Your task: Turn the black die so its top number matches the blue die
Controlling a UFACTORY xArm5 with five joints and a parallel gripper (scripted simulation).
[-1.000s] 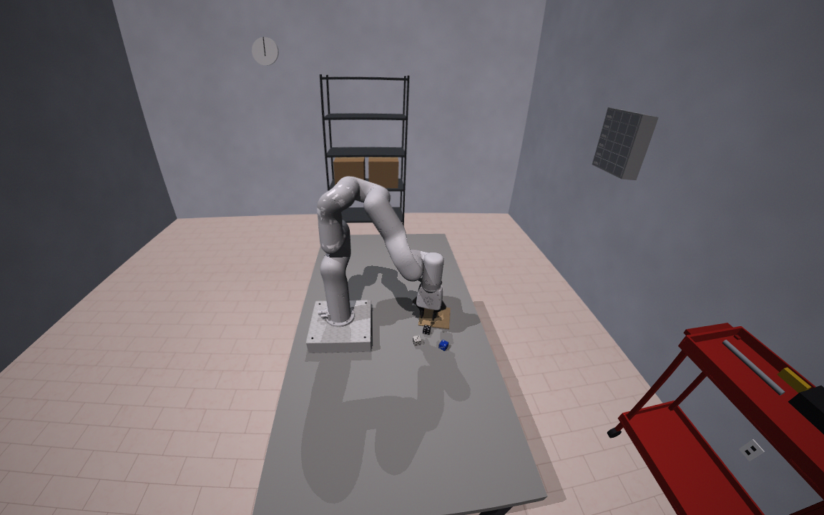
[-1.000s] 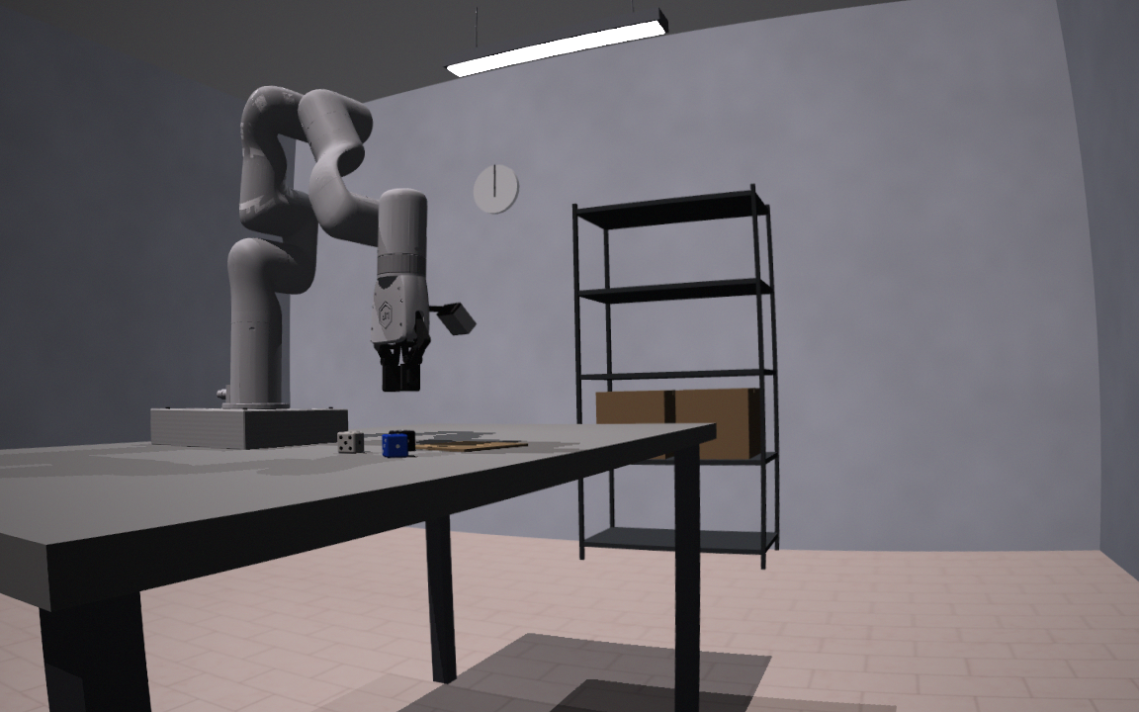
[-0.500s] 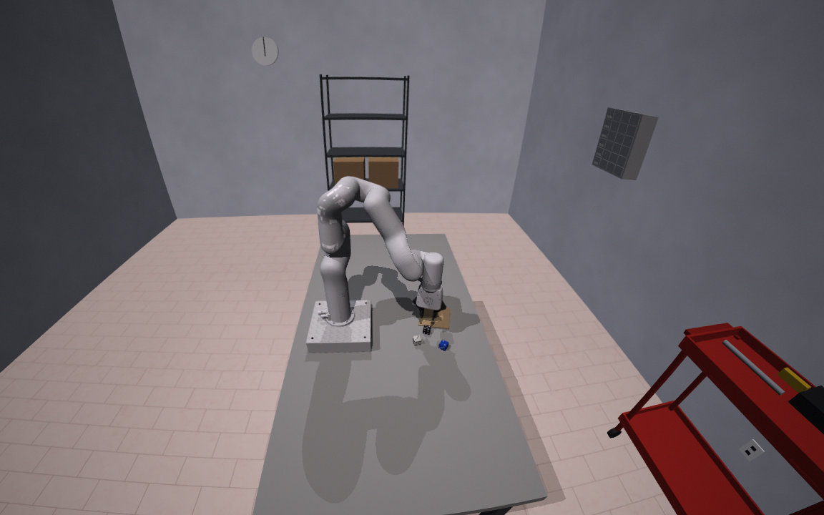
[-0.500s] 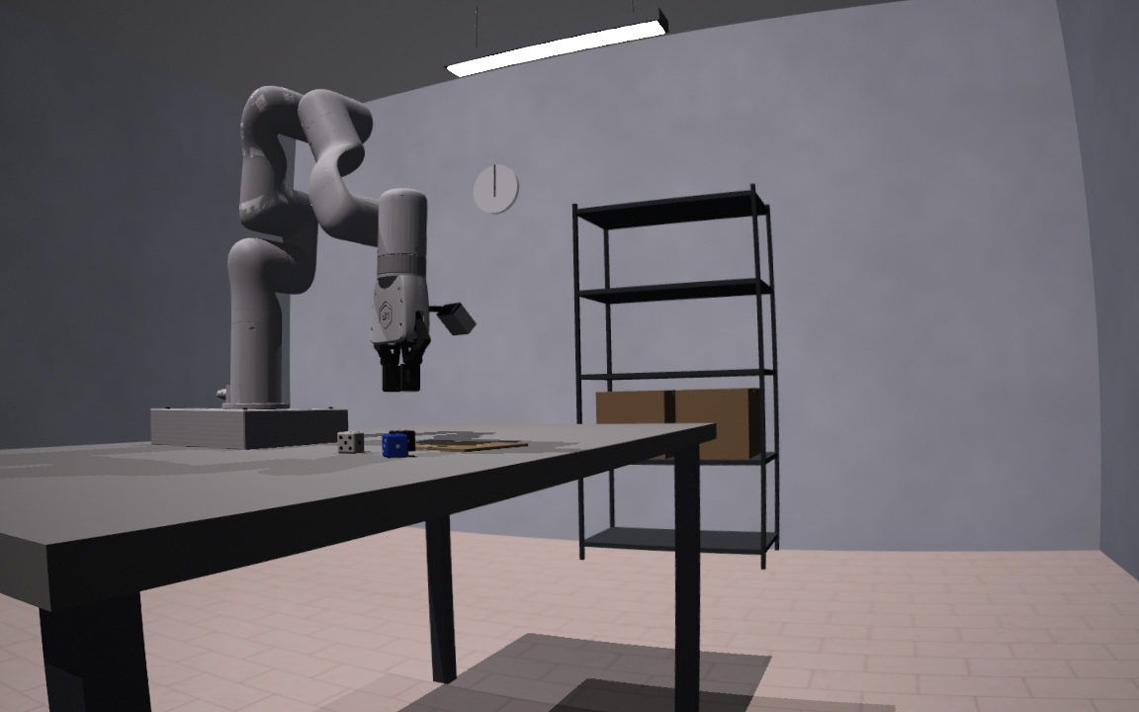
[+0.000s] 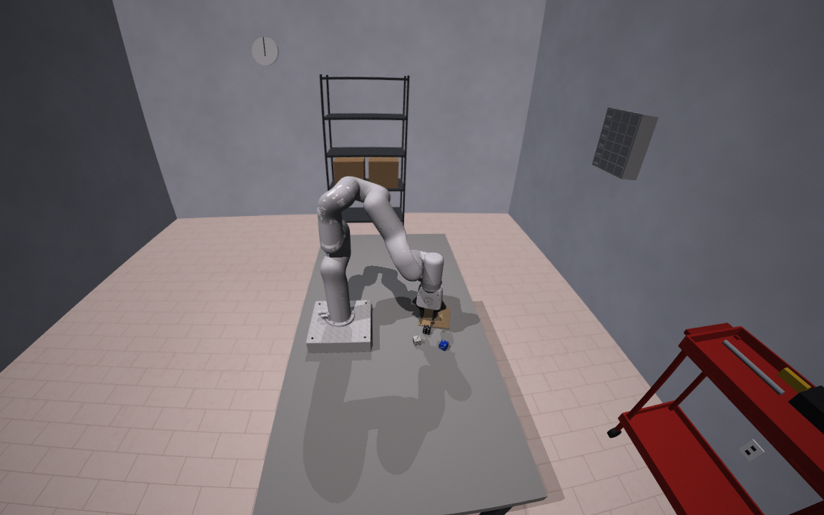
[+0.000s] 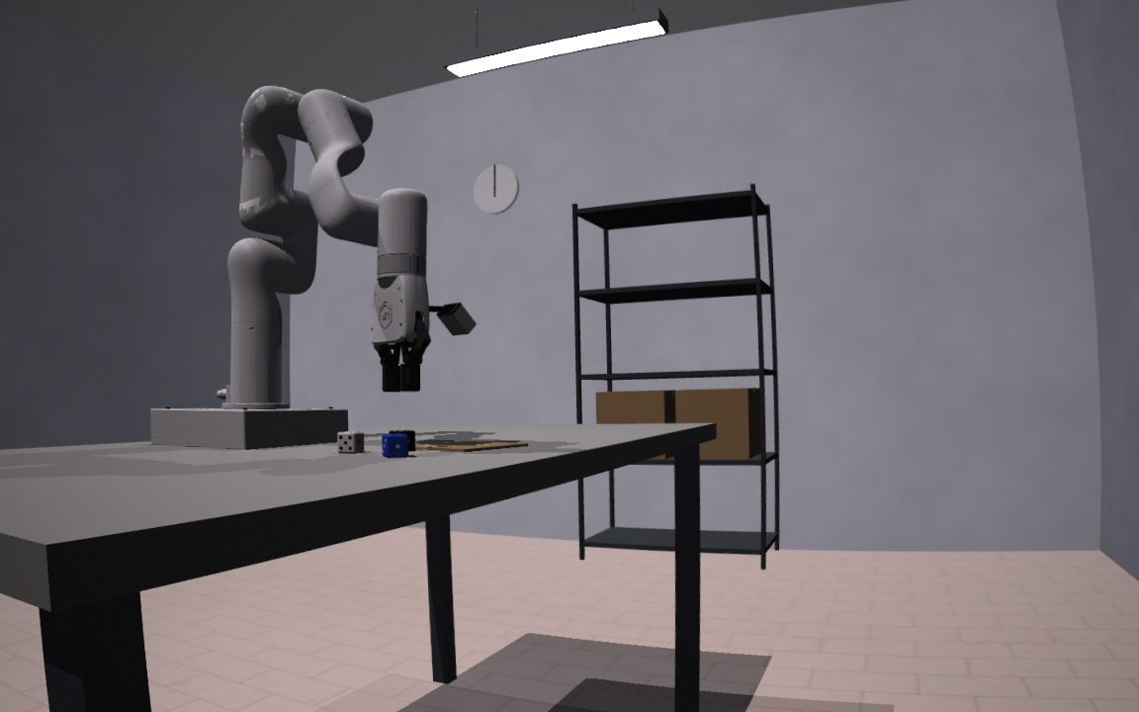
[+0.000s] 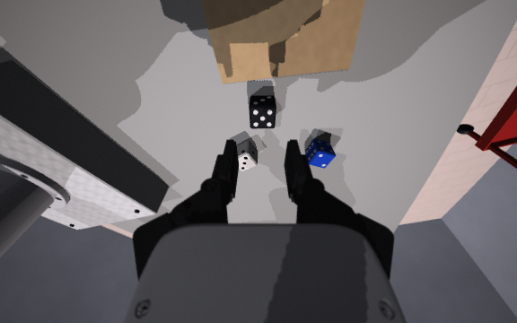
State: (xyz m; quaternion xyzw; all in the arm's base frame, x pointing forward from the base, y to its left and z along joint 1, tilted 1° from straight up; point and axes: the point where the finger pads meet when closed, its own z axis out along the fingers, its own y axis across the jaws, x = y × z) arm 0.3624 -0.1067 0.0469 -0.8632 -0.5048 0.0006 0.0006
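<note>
Arm stands on a pale base plate (image 5: 313, 342) at the left edge of the grey table (image 5: 402, 435), elbow high, wrist pointed straight down. Gripper (image 6: 400, 379) hangs well above the table top, its fingers part-way apart with bare air between them; nothing held. Black die (image 7: 262, 111) sits flat on the table just off the near edge of the tan mat (image 7: 326, 49), close to it but not on it; whether die and mat edge touch cannot be told. In the wrist view its face toward the camera shows five white pips. White die (image 7: 246, 158) lies near and a little left of the black one, partly hidden behind the left finger. Blue die (image 7: 320, 153) lies right of the white die, apart from both others; its pip count is too small to read with confidence. No die rests on another. From above, the three dice form a small cluster just near of the mat, with the wrist over the mat's near part. Mat lies flat, much of it in the arm's shadow. A black shelf rack (image 6: 575, 354) stands against the far wall, a red cart (image 5: 709, 339) to the right of the table.
</note>
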